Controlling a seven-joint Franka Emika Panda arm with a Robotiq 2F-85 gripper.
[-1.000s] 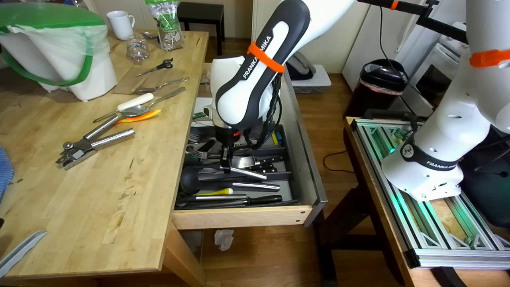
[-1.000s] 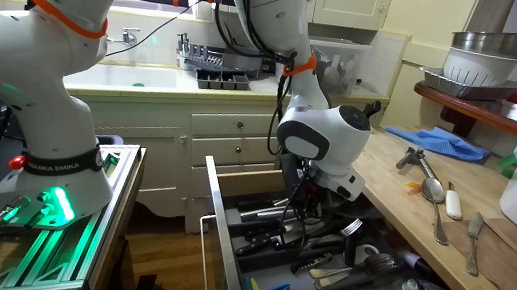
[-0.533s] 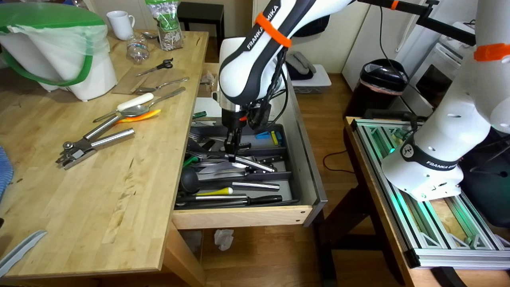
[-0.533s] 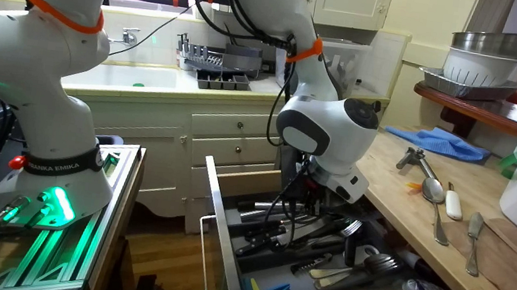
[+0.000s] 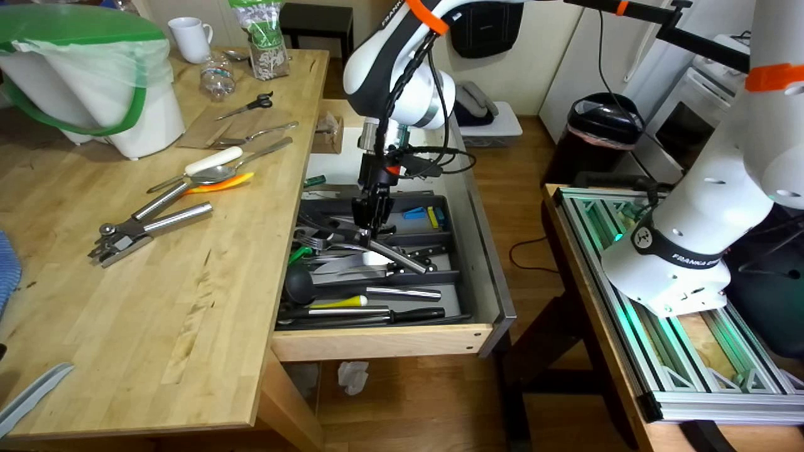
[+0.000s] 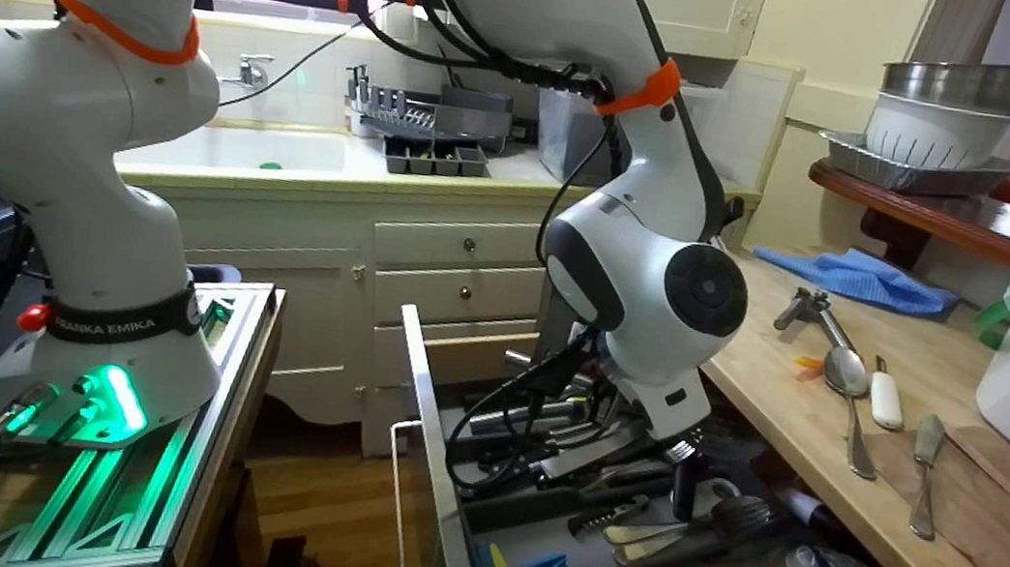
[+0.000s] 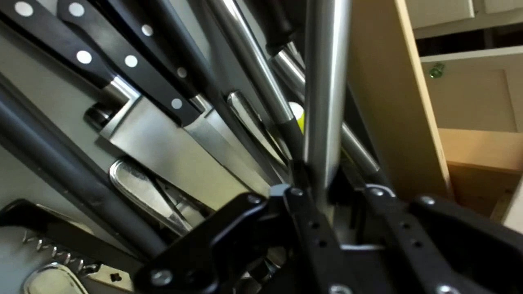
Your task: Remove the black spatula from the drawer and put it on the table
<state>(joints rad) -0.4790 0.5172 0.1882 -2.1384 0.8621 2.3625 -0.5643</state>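
Spatula (image 7: 327, 90) grasped, jaws clenched near the head-side end of its steel handle (image 5: 399, 256); knives (image 7: 171, 151) lie beneath. Position: over the drawer (image 5: 383, 344), not out yet; lift height hard to tell. Long axis slants across the drawer: handle end toward robot base (image 5: 666, 263), other end toward table (image 5: 182, 314), which lies opposite the handle. Head not clearly separable from the dark tray (image 7: 69, 171) in either exterior view. Likely next: raise until the head clears the table's edge, then swing over head first. Possible trouble: head catching on that edge.
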